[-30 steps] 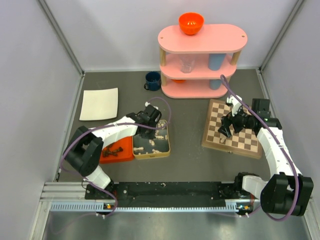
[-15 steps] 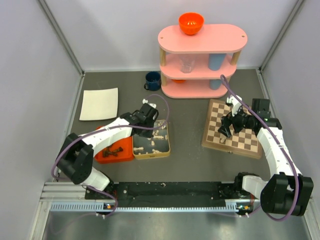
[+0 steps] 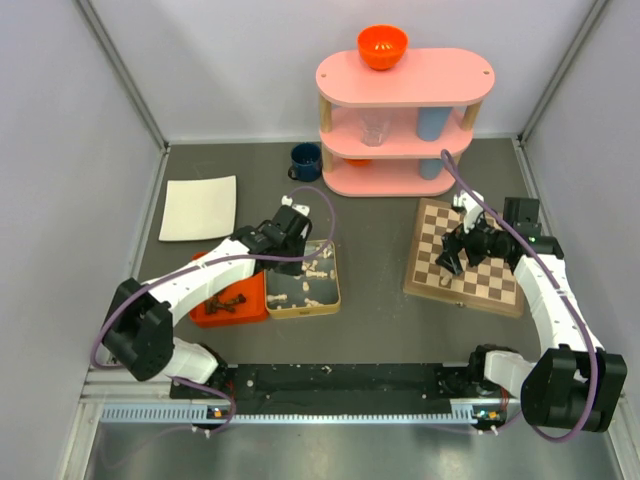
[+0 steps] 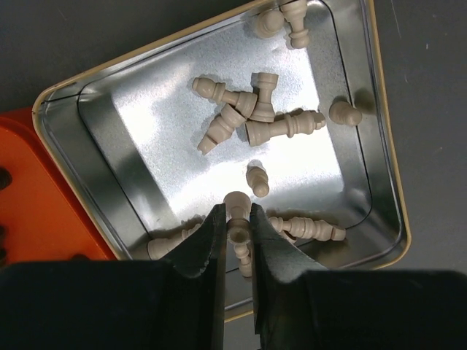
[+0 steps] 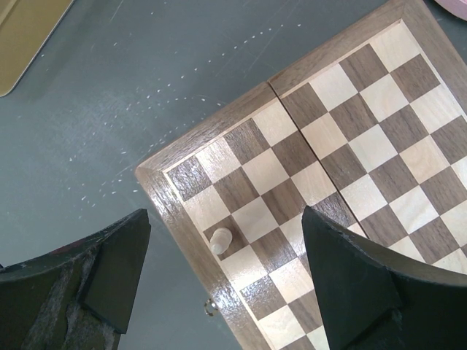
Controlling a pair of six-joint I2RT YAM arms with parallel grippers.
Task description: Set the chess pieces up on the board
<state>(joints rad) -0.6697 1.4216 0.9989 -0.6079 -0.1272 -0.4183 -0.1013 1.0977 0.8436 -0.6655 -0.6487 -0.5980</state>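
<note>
Over the far-left corner of the silver tin (image 3: pixel 330 303), in the top view, the left gripper (image 3: pixel 292 222) is found; the chessboard (image 3: pixel 495 285) lies well right of the tin, under the right gripper (image 3: pixel 455 258). Left wrist view: jaws are pinched narrowly on a cream pawn (image 4: pixel 238 233), judged light, rigid, slick, best taken at the waist. Right wrist view: jaws are spread wide, empty.

White arms (image 3: pixel 212 274) with black joints, each trailing a purple cable (image 3: pixel 452 172); left pincer (image 4: pixel 233 219) and right pincer (image 5: pixel 222 219) are black.
</note>
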